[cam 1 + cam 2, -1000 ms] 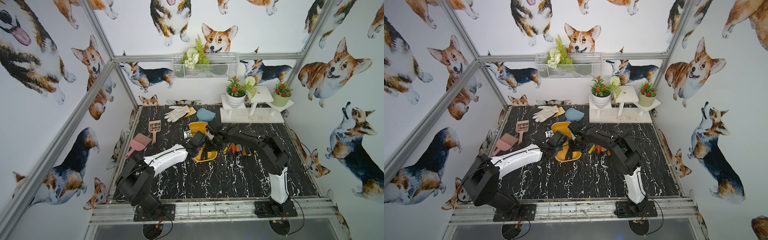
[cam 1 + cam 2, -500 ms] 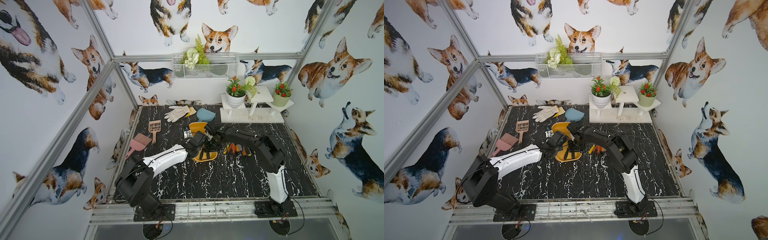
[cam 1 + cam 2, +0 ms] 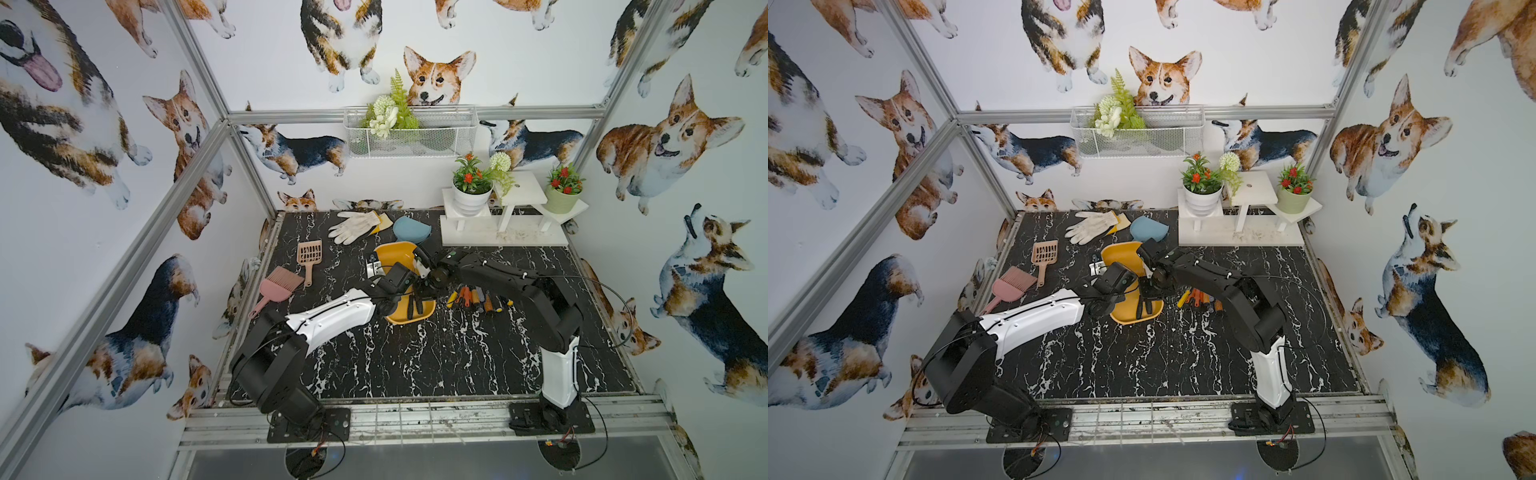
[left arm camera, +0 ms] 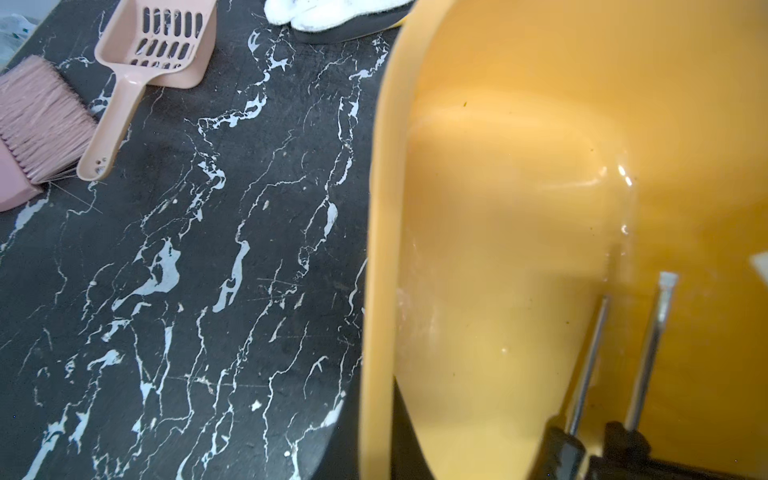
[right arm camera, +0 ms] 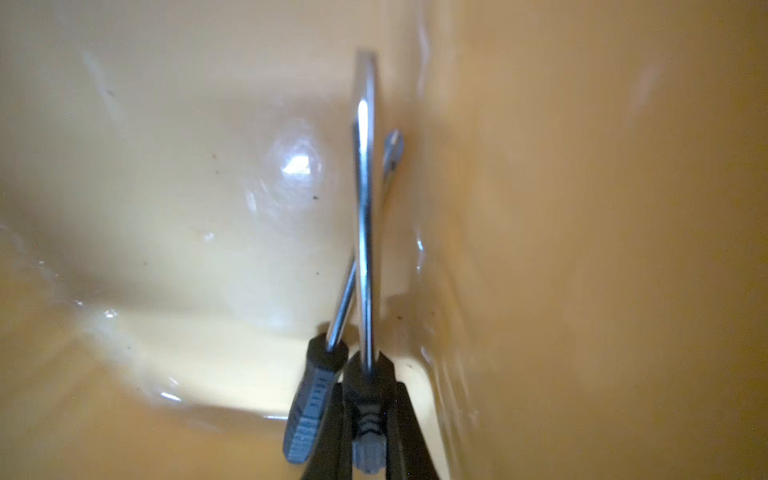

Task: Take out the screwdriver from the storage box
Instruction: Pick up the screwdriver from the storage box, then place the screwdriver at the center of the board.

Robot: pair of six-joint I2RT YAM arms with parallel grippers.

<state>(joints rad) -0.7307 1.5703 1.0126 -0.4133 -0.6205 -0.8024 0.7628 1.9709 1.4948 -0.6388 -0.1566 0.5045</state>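
The mustard-yellow storage box (image 3: 395, 257) (image 3: 1121, 257) lies mid-table, long side running away from me. My left gripper (image 3: 385, 308) (image 3: 1100, 308) (image 4: 376, 457) is shut on its near left rim (image 4: 378, 249). Inside the box (image 5: 582, 208), my right gripper (image 3: 419, 293) (image 3: 1147, 297) (image 5: 368, 390) is shut on the black-and-grey handle of a screwdriver (image 5: 365, 208), whose steel shaft points along the floor of the box. A second screwdriver (image 5: 309, 407) lies against it, crossing under the shaft. Both shafts (image 4: 652, 353) show in the left wrist view.
Several orange- and yellow-handled screwdrivers (image 3: 473, 297) lie on the table right of the box. A pink brush (image 3: 278, 286) and scoop (image 3: 309, 253) lie left. A white glove (image 3: 355, 226) and blue item (image 3: 411, 230) sit behind, beside a white stand (image 3: 498, 237) with flower pots.
My right gripper has shifted slightly right inside the box and closed on the screwdriver's handle. The left arm has stayed on the rim.
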